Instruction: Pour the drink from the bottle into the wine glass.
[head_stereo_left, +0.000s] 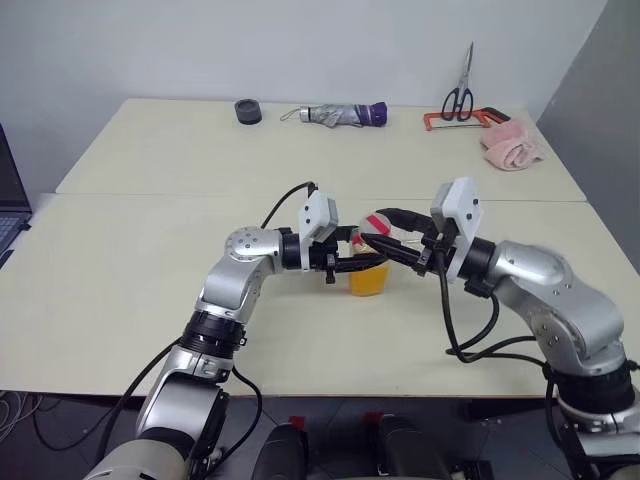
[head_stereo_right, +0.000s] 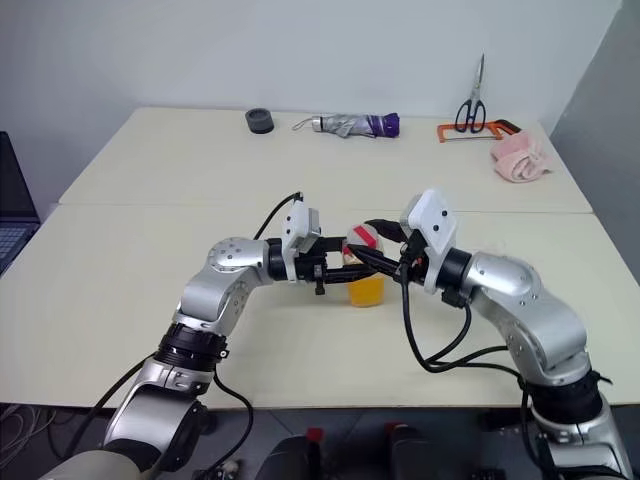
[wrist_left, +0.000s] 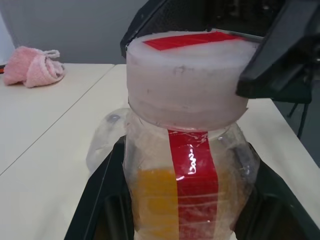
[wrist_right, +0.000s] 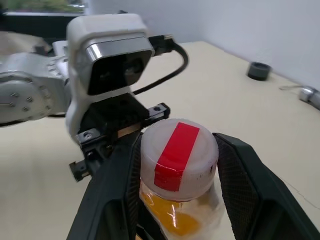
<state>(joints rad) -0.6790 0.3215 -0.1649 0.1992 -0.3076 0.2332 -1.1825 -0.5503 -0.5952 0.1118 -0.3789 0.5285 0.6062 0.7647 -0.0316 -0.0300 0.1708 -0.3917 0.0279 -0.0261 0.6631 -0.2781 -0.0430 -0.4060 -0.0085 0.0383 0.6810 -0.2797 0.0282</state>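
We hold the bottle (head_stereo_left: 368, 268) near the middle of the tabletop (head_stereo_left: 150, 250), its thin clear body pinched between the fingers of our left gripper (head_stereo_left: 362, 262); it is light, about half full of the drink (head_stereo_left: 367, 281), and its soft walls would likely buckle under a hard squeeze. The fingers of our right gripper (wrist_right: 177, 172) flank the white cap (wrist_right: 177, 150), close beside it though we cannot tell if they pinch it. The cap looks stiff, the better hold for twisting.

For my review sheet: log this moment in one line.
left gripper: shut on clear plastic bottle | right gripper: around white cap | cap on
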